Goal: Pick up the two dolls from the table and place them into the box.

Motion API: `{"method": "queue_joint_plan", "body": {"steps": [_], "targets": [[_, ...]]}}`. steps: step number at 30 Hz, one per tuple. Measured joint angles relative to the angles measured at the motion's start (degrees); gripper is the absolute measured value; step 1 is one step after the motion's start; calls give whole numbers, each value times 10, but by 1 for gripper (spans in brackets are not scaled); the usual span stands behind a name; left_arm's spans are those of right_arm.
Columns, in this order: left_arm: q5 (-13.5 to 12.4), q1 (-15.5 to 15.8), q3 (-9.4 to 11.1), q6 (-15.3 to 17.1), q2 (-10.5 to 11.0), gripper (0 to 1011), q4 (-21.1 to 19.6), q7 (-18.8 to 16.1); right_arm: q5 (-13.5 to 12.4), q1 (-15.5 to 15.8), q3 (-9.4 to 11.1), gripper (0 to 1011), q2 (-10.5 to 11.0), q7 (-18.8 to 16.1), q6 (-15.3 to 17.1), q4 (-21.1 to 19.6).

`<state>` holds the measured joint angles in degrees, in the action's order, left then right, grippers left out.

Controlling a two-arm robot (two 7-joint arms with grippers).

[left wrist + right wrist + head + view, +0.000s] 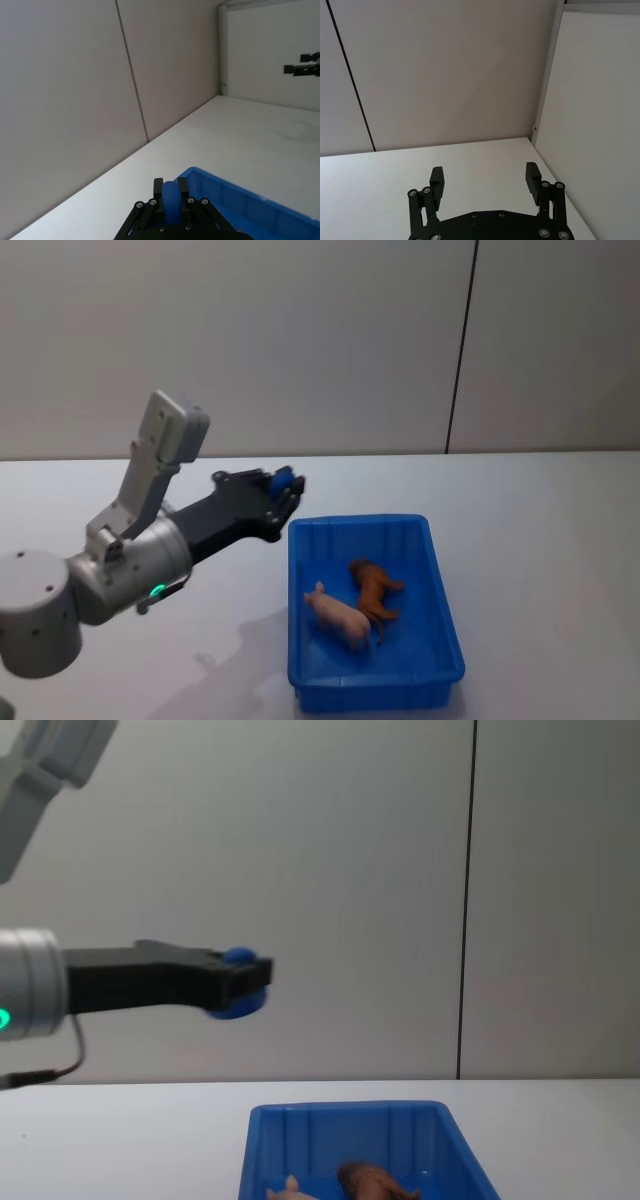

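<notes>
Both dolls lie inside the blue box (376,692) on the white table (545,510). The pale pink pig (338,617) is toward the box's left and front. Beside it, a little farther back, rests the reddish-brown shaggy one (373,590). The chest view catches the box (340,1130) with the brown doll (372,1182) and the pig's tip (290,1185) low inside. My left gripper (286,486) hovers above the box's far left corner, shut on a blue object held between its black fingers. My right gripper (485,176) is open and empty, off to the side.
Bare white tabletop spreads all around the box, wide to its right and behind it. A grey panelled wall (330,340) closes off the table's far edge. My left arm's grey forearm (120,560) stretches over the table's left part.
</notes>
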<state>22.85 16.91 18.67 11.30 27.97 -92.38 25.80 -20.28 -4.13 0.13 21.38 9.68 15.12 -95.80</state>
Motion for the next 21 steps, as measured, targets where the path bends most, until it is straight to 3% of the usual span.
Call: {"method": "queue_joint_plan", "body": {"steps": [9, 17, 21], "targets": [[18, 47, 15, 4, -41, 165, 59, 73, 0, 0, 0, 1001, 0, 0, 0, 0], [30, 91, 33, 15, -80, 166, 143, 145, 0, 0, 0, 1001, 0, 0, 0, 0], [33, 113, 43, 17, -99, 255, 194, 177, 0, 0, 0, 1001, 0, 0, 0, 0]]}}
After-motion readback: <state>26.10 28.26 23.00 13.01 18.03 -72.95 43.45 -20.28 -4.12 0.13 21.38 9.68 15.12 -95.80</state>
